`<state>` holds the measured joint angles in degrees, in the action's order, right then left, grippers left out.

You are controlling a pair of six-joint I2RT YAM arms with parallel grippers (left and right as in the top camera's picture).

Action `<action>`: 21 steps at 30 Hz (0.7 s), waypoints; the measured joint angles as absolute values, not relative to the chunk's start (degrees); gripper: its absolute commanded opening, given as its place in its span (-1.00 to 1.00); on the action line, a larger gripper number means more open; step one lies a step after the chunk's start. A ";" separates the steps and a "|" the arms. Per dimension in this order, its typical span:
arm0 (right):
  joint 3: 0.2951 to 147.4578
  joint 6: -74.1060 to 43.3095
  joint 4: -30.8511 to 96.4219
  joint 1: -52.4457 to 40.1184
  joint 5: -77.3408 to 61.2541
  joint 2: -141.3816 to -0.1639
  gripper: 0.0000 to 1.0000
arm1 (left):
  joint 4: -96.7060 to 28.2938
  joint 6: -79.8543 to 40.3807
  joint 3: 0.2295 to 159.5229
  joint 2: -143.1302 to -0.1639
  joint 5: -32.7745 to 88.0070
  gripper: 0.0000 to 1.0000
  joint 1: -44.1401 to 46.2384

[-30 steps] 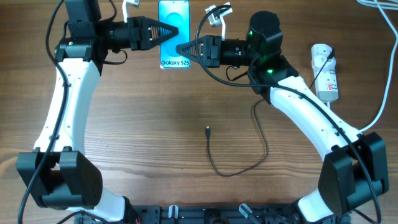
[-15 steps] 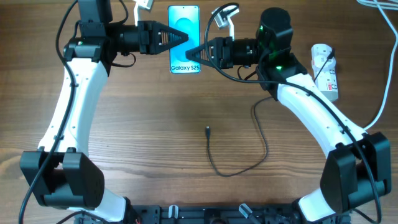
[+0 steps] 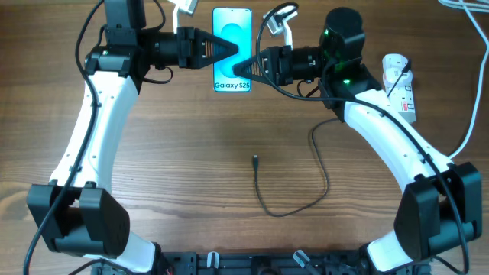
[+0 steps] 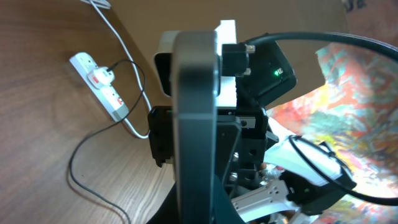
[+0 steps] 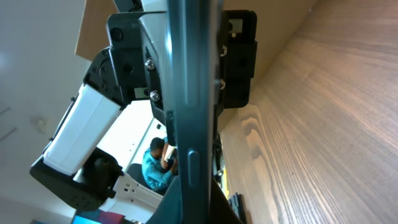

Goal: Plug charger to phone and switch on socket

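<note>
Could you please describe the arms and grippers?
The left arm and right arm have white links, black joints and bases, and black cables alongside. The left gripper and right gripper are black, tapering to points. A green light glows on the right arm.

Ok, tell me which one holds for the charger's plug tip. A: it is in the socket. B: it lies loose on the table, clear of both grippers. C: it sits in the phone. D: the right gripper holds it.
B: the plug tip of the charger lies alone on the table, while the left gripper and right gripper both clamp the phone farther up.
</note>
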<state>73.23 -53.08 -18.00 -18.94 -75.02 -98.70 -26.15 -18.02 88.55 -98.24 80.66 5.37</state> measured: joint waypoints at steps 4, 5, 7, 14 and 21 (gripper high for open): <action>72.53 -54.78 -17.26 -17.45 -74.37 -99.57 0.43 | -28.88 -17.02 88.66 -97.65 76.88 -0.92 7.46; 72.34 -55.02 -17.06 -16.64 -74.65 -100.09 0.49 | -31.90 -17.04 88.82 -97.14 73.87 -0.92 7.92; 72.01 -55.40 -16.75 -15.33 -74.76 -100.71 0.57 | -38.70 -17.17 89.23 -96.03 63.05 -0.92 8.38; 72.25 -40.62 12.47 -14.00 -68.75 -100.73 0.72 | -56.84 -17.04 89.34 -96.92 23.24 -0.92 8.67; 71.59 -17.67 41.65 -14.96 -32.16 -100.95 0.81 | -56.14 -18.20 85.76 -108.86 7.09 -0.92 17.10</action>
